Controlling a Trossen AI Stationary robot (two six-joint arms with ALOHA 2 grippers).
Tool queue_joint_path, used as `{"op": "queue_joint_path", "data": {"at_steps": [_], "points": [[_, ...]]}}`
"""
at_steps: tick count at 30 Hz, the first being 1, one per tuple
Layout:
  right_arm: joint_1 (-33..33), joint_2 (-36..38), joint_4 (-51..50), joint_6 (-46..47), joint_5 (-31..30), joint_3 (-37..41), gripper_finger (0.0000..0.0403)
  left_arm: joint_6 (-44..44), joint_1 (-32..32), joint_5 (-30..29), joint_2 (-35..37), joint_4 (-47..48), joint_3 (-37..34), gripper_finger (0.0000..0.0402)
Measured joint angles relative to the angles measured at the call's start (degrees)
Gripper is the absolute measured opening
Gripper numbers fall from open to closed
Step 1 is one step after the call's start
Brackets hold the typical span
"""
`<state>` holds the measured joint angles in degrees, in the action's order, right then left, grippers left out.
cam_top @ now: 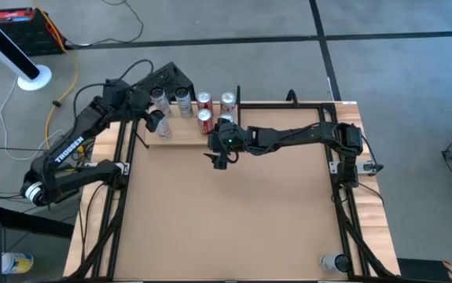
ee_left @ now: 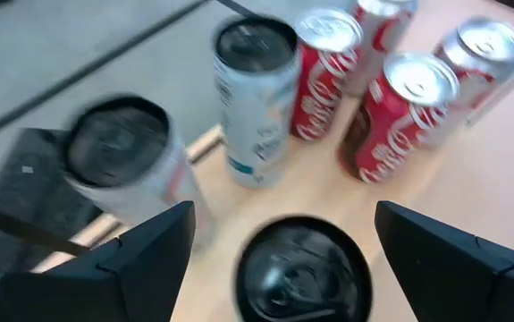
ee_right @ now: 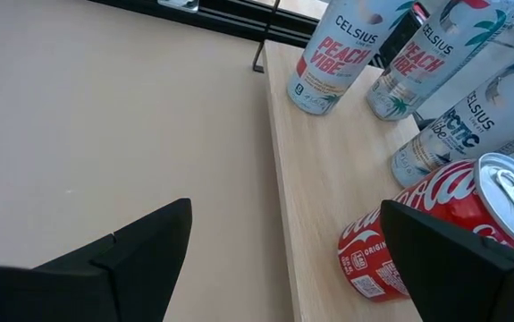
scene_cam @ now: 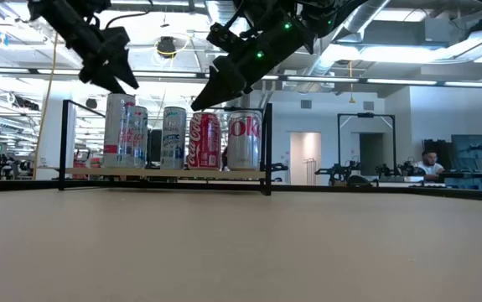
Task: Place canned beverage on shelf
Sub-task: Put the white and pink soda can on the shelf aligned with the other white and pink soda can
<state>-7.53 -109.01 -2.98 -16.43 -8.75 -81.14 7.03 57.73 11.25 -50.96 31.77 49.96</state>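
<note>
The pale wood shelf [cam_top: 185, 137] lies at the table's far left, its black upright end piece [scene_cam: 266, 149] on its right. Several cans stand upright on it: tall white ones [scene_cam: 120, 130], a white-blue one [scene_cam: 173, 137], red cola cans [scene_cam: 204, 140] and a silver one [scene_cam: 243, 140]. My left gripper [cam_top: 152, 118] is open just above a tall white can's dark top [ee_left: 299, 268], one finger on either side and clear of it. My right gripper [cam_top: 218, 157] is open and empty above the tabletop at the shelf's near edge, beside a red cola can [ee_right: 435, 224].
A black box [cam_top: 168, 79] sits behind the shelf's left end. One more can [cam_top: 336, 262] stands at the table's near right corner. The bare tan tabletop [cam_top: 233, 220] stretches from the shelf toward the near edge.
</note>
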Motion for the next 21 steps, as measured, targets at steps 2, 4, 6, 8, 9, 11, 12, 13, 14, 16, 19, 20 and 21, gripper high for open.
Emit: {"op": "queue_joint_path", "data": {"at_steps": [2,4,6,8,9,11,12,13,14,16,19,20,21], "points": [[0.00,0.00,0.02,0.00,0.82,0.00,0.0384,-0.02,0.00,-1.66,-0.02,0.67,1.87,0.0332],[0.00,0.00,-0.01,0.00,1.68,0.00,0.0384,-0.04,0.00,-3.27,0.00,0.74,3.48,0.0332],[0.02,0.00,-0.01,0.00,1.83,0.00,0.0384,-0.02,0.00,-4.29,0.00,0.90,4.70,0.0332],[0.02,0.00,0.00,0.00,1.85,0.00,0.0384,-0.09,0.00,-4.72,0.00,0.90,5.90,0.0332],[0.02,0.00,-0.01,0.00,1.86,0.02,0.0384,-0.10,0.00,-4.76,0.00,0.87,6.43,0.0332],[0.12,0.00,0.00,0.00,1.92,0.01,0.0384,-0.72,0.00,-4.77,0.00,0.93,7.25,0.0332],[0.15,0.00,0.00,0.00,1.93,0.01,0.0384,-1.43,-0.01,-4.77,0.00,0.93,7.49,0.0332],[0.15,0.00,0.01,-0.02,1.92,0.02,0.0384,-2.22,-0.03,-4.74,0.00,1.04,7.71,0.0332],[0.15,0.00,-0.01,-0.01,1.93,0.01,0.0384,-3.17,-0.04,-4.81,0.00,1.38,7.88,0.0332],[0.17,0.00,-0.01,-0.01,1.94,0.01,0.0384,-5.48,-0.04,-5.83,0.00,2.96,8.16,0.0332],[0.17,0.00,0.01,-0.03,1.96,0.02,0.0384,-8.31,-0.04,-7.92,0.00,6.58,8.45,0.0332],[0.17,0.00,0.00,-0.10,1.97,0.02,0.0384,-8.82,-0.04,-8.42,0.00,7.47,8.45,0.0332],[0.17,0.00,0.02,-0.14,2.00,0.02,0.0384,-9.36,-0.04,-8.70,-0.02,8.37,8.45,0.0332]]}}
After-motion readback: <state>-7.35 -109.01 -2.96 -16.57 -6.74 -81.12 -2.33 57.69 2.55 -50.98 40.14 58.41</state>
